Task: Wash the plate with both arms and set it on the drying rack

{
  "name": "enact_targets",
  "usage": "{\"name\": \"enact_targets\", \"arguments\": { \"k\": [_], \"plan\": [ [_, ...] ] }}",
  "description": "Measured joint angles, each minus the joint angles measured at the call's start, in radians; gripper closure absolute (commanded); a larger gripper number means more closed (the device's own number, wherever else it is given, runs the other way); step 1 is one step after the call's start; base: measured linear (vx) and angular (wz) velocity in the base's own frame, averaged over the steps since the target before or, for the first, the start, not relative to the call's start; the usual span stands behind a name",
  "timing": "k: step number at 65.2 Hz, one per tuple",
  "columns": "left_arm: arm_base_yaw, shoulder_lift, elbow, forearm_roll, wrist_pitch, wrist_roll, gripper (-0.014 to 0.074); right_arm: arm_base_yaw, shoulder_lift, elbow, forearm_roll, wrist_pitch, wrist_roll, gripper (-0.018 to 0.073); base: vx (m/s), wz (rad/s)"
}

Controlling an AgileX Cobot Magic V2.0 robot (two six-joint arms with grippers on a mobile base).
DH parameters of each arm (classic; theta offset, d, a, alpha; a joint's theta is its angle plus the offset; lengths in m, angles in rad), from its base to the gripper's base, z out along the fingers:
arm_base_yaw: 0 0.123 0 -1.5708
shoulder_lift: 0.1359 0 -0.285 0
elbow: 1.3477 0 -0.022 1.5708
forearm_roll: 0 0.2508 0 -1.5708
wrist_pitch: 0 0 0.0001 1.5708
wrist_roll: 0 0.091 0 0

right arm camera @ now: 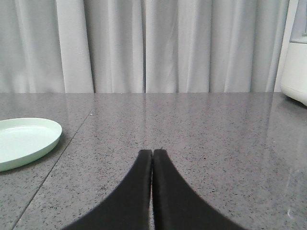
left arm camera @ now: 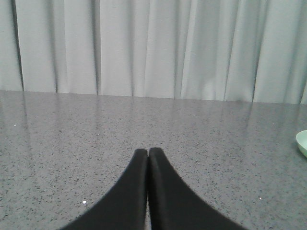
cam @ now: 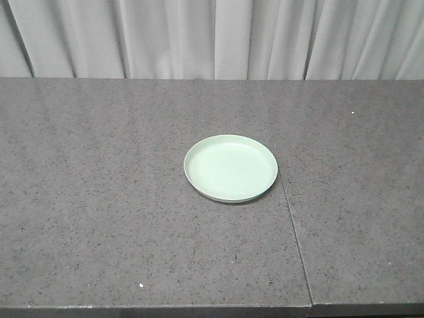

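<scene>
**Front view.** The plate (cam: 230, 167) lies flat on the counter (cam: 99, 218), rim up, a little right of the middle. A seam (cam: 292, 218) in the counter runs from the far side to the near edge and passes just beside the plate's right rim. A curtain (cam: 212, 36) hangs behind the counter.

**Left wrist view.** My left gripper (left arm camera: 147, 152) points across the counter toward the curtain. Its two black fingers (left arm camera: 129, 196) are pressed together along their inner faces, tips meeting, and they close only on each other. The plate shows as a sliver of pale green rim at the right edge of the view, well apart from my fingertips. The fingers hang well above the counter.

**Right wrist view.** My right gripper (right arm camera: 152, 153) points the same way. Its fingers are also closed tip to tip and grip no object. The plate lies on the counter to the left and slightly ahead of the tips, apart from them, with the seam running between plate and fingers. A white object (right arm camera: 295, 72) stands on the counter at the right edge of the view. The frame cuts it off, so I cannot tell what it is.
</scene>
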Motion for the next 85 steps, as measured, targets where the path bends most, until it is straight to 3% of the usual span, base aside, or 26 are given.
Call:
{"name": "enact_targets", "arguments": {
  "k": [52,66,85],
  "plan": [
    [0.0,0.0,0.0,0.0,0.0,0.0,0.0603,0.0,0.0,0.0,0.0,0.0,0.0,0.0561,0.0,0.0],
    [0.0,0.0,0.0,0.0,0.0,0.0,0.0603,0.0,0.0,0.0,0.0,-0.06,0.011,0.0561,0.0,0.0],
    [0.0,0.0,0.0,0.0,0.0,0.0,0.0603,0.0,0.11,-0.276,0.0,0.151,-0.006,0.0561,0.0,0.0]
  ]
}}
